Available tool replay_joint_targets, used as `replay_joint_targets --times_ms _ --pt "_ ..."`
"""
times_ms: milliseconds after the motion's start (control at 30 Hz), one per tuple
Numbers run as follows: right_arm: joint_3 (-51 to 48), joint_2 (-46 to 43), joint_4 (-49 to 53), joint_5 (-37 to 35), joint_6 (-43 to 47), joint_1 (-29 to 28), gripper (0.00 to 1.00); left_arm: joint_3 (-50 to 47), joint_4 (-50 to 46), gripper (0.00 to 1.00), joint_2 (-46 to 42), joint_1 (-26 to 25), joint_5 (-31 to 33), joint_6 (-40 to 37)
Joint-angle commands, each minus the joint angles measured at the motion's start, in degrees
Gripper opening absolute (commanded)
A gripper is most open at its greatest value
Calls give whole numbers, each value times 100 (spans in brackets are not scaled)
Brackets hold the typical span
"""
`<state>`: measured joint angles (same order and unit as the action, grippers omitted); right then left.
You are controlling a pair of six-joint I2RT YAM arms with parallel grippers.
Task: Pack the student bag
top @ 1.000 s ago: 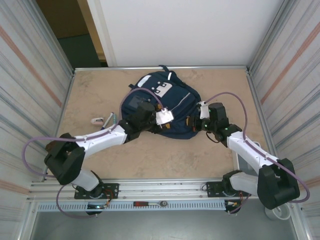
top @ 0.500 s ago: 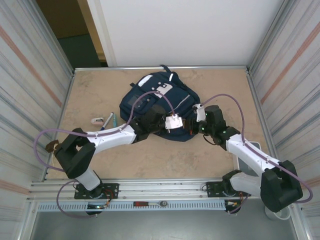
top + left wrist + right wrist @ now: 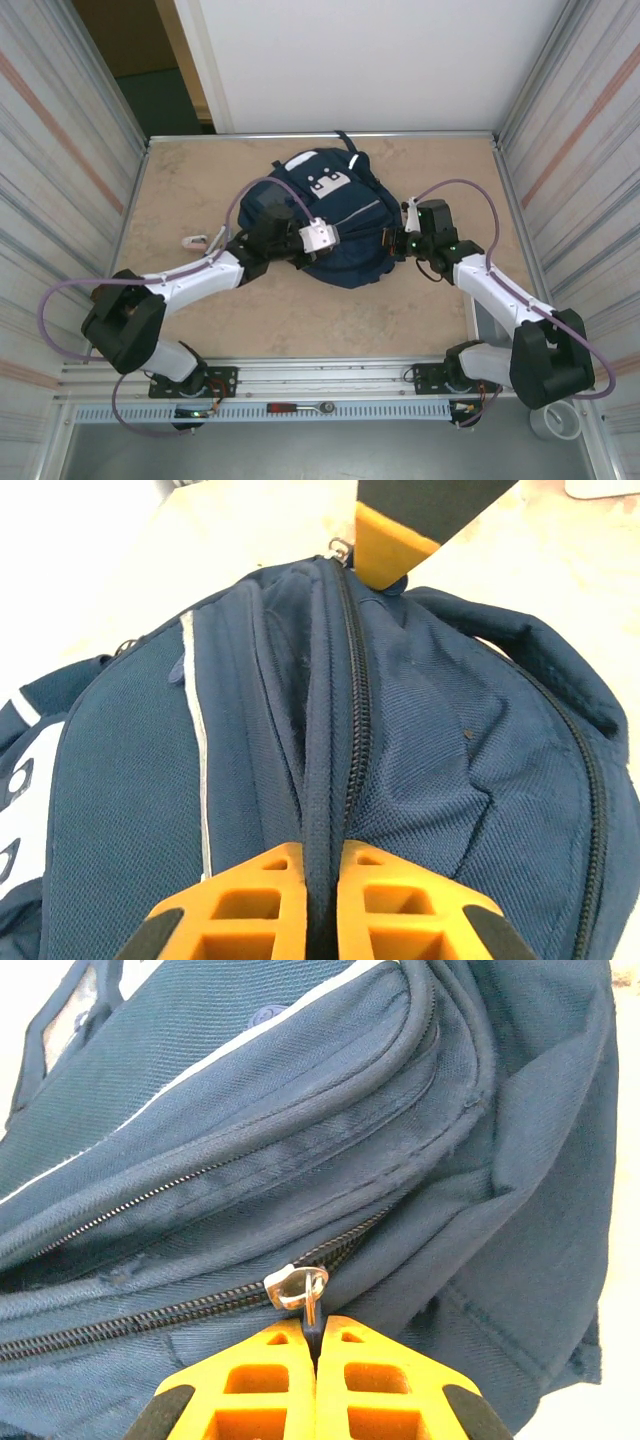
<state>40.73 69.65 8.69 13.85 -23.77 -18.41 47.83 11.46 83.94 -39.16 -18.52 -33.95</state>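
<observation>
On the student bag (image 3: 335, 215), left gripper (image 3: 320, 858) pinches fabric (image 3: 322, 780), right gripper (image 3: 315, 1332) the zip-pull (image 3: 297, 1287).

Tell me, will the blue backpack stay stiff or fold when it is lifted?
Probably floppy: the backpack bunches into a ridge where the left gripper pinches its seam. Lifted there, it would likely sag. The coarse woven cloth probably grips well, not slippery.

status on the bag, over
Left gripper shut on student bag seam fold. Right gripper shut on zip pull. Small items lie left of bag.
</observation>
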Motion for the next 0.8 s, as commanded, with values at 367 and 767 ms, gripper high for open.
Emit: replay_joint_targets --times_ms 367,767 --pt "-87 -306 -892 -207 -287 -962 0 -197 -285 79 -894 -10 1148 400" --pt "-31 -435 -1150 -118 -339 -1515 0 498 -399 70 189 -892 1696 -109"
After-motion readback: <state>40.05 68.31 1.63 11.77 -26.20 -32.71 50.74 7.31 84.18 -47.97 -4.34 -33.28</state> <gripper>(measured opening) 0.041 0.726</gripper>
